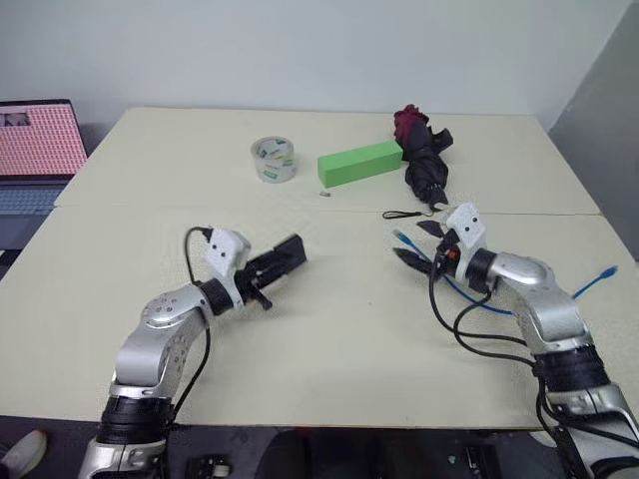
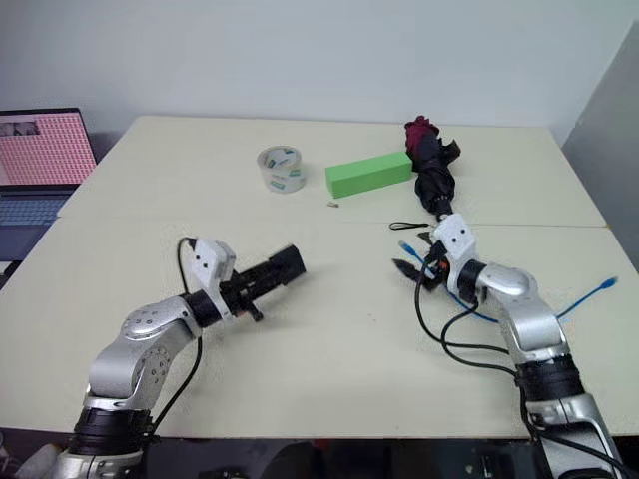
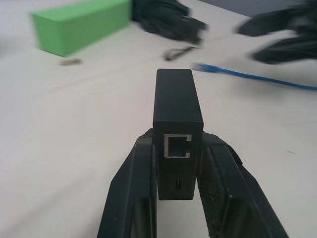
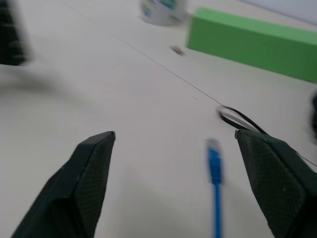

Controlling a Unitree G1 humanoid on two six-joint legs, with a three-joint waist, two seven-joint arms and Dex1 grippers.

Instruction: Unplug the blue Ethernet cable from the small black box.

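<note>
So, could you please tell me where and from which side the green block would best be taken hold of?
Across its two long sides near the middle, coming from above. The green block lies flat as a long narrow bar, so its width looks like the span a claw could fit. The roll of tape and the folded umbrella crowd its ends, while its top is free.

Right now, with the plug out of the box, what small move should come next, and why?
Probably lower the left gripper and set the small black box on the table. Its port is empty, and the blue Ethernet cable lies free on the table, clear of the open fingers of the right gripper.
</note>
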